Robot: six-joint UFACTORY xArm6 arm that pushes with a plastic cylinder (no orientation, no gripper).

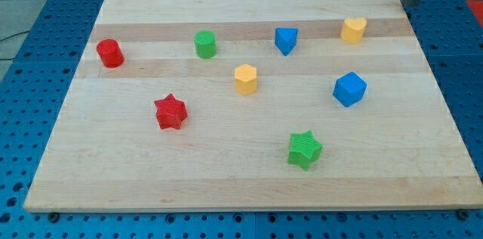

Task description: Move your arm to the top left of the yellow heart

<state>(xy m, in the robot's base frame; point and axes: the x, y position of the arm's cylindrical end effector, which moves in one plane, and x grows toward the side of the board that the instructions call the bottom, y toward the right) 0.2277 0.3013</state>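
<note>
The yellow heart [352,29] lies near the top right of the wooden board [226,186]. My rod enters at the view's top right. Its blurred tip [410,2] sits by the board's top right corner, up and to the right of the yellow heart and well apart from it. It touches no block.
A blue triangular block [286,40] lies left of the heart, and a blue cube [349,89] lies below it. A yellow hexagon [245,78], green cylinder [204,44], red cylinder [110,53], red star [170,111] and green star [304,149] are spread over the board.
</note>
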